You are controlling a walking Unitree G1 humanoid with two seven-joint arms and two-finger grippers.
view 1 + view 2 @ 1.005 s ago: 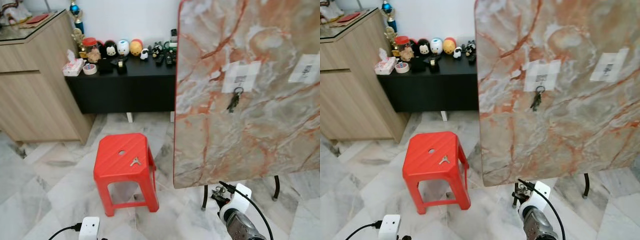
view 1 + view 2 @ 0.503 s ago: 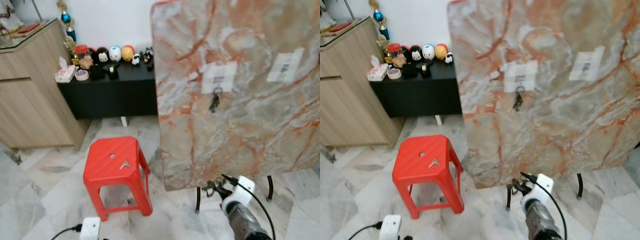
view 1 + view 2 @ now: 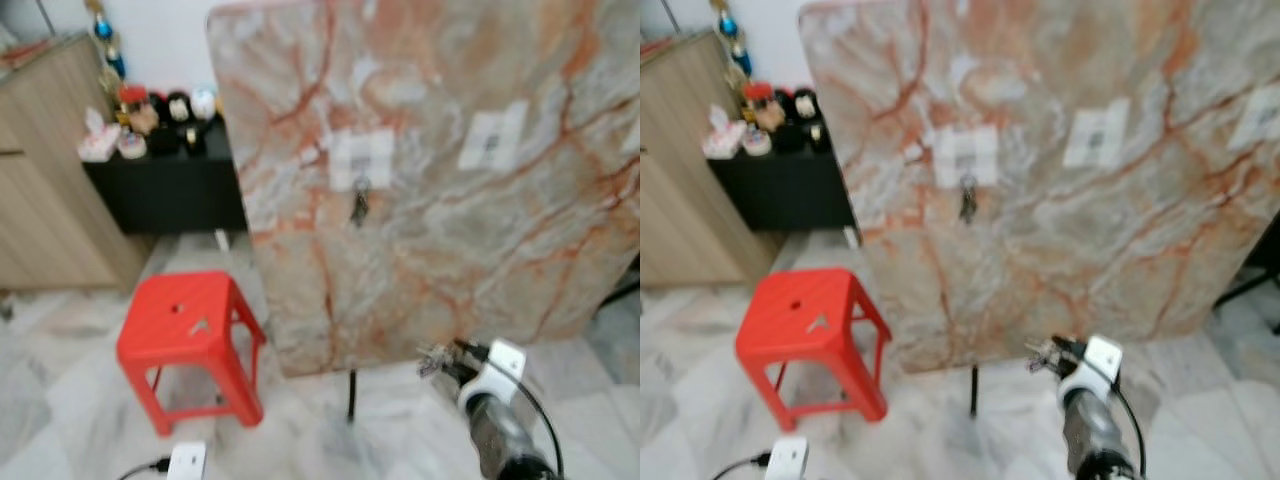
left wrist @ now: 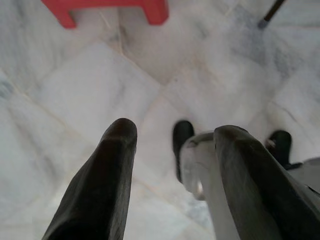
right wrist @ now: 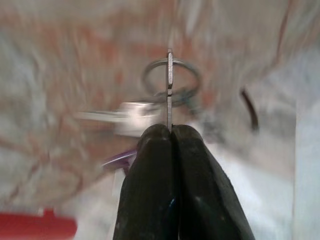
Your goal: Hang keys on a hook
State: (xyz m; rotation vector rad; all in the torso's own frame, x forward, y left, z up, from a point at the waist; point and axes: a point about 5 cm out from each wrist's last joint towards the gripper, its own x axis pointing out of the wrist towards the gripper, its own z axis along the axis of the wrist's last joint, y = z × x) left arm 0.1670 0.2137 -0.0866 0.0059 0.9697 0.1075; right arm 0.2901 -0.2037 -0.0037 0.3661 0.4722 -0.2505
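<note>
My right gripper (image 3: 437,358) is low in front of the marble board (image 3: 440,230), shut on a bunch of keys (image 5: 150,112). One flat key and its ring (image 5: 169,82) stick out beyond the closed fingertips. On the board, a white hook pad (image 3: 362,158) carries a dark bunch of keys (image 3: 358,205). A second white pad (image 3: 492,140) to its right has nothing hanging from it. A small silver key (image 3: 197,325) lies on the red stool (image 3: 160,335). My left gripper (image 4: 175,150) hangs open over the floor.
The board stands on thin black legs (image 3: 352,395) on the pale marble floor. A black low cabinet (image 3: 165,185) with toys and a wooden cabinet (image 3: 40,200) stand at the back left. The views are blurred.
The whole picture has shifted left, so the camera has turned right toward the board. My right gripper keeps its hold on the keys and sits slightly higher in view.
</note>
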